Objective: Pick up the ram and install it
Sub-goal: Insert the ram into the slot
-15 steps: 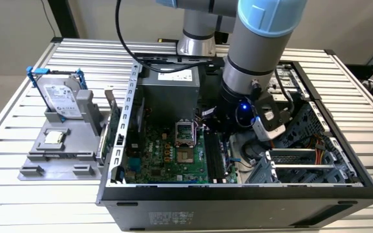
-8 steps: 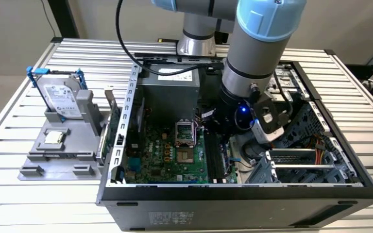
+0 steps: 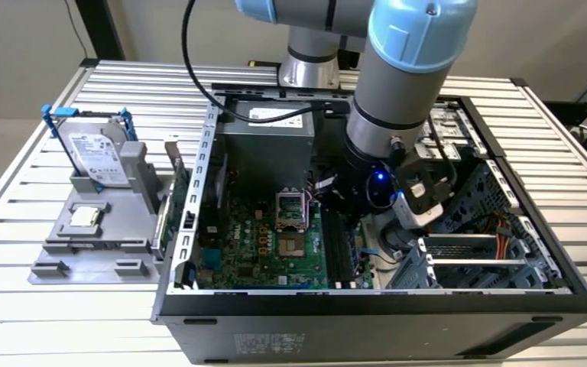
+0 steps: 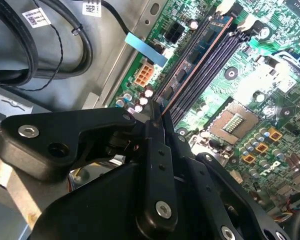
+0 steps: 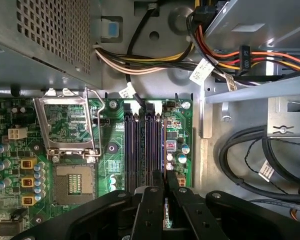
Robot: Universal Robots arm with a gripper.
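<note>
Slatted metal bench, open PC case (image 3: 204, 153) on it. The gripper (image 4: 156, 114) is pinched nearly closed on the ram (image 4: 197, 50), which is held edge-on above the slots of the motherboard (image 5: 115, 165). I'd press straight down, evenly, no tilt.

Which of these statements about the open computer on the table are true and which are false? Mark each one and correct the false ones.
1. The ram lies along the memory slots of the motherboard, with one end between the jaws. True.
2. The hard drive is mounted inside the computer case. False: it stands on the grey fixture outside the case, at the exterior view's left.
3. The processor socket has a chip seated under a closed frame. False: the socket is empty and its frame is swung open.
4. The arm reaches down into the case. True.
</note>
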